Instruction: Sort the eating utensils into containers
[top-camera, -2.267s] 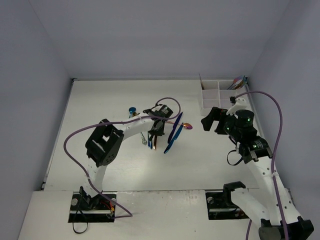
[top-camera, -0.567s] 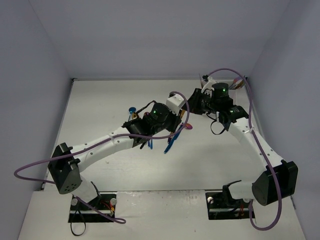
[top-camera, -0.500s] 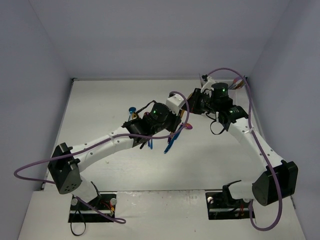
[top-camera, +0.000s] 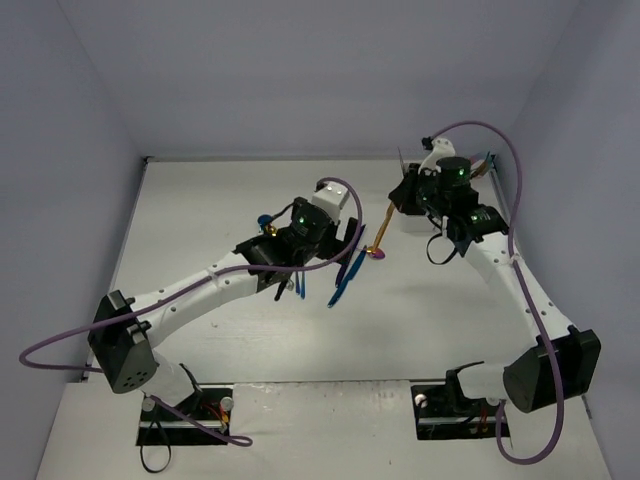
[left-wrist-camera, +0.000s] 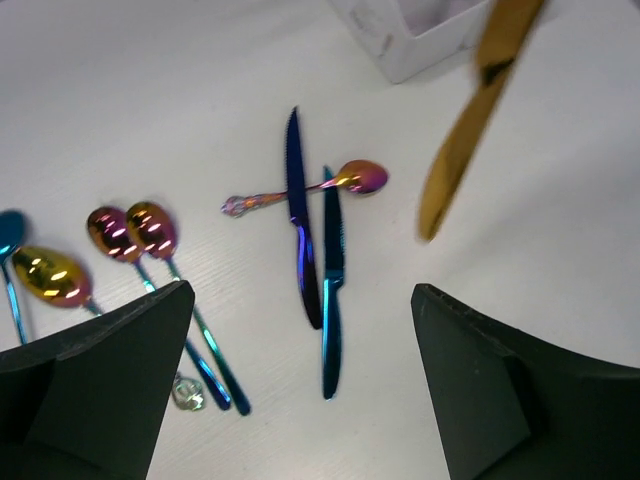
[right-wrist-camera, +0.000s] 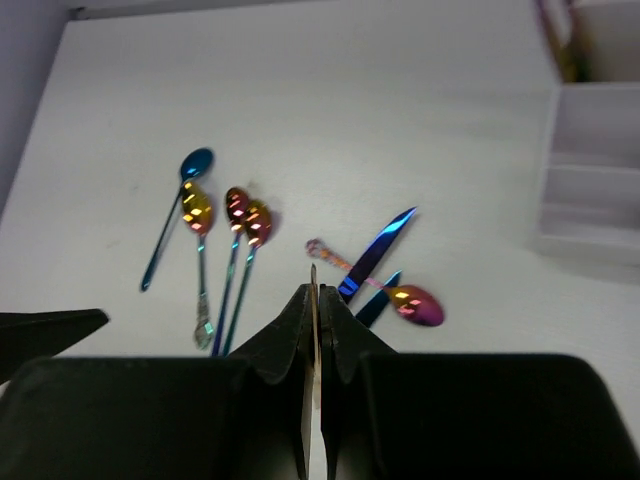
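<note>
Your right gripper has its jaws clamped on the gold knife, held above the counter near the white tray, ready for dropping in. Your left gripper hangs with jaws wide over the blue knives.

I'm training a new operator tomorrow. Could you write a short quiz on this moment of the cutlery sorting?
1. True or false: the left gripper stands open with nothing between its fingers.
2. What is the right gripper shut on? A: a blue knife. B: a gold utensil. C: a pink spoon.
3. How many blue knives show in the left wrist view?

Key: 1 true; 2 B; 3 two.
</note>
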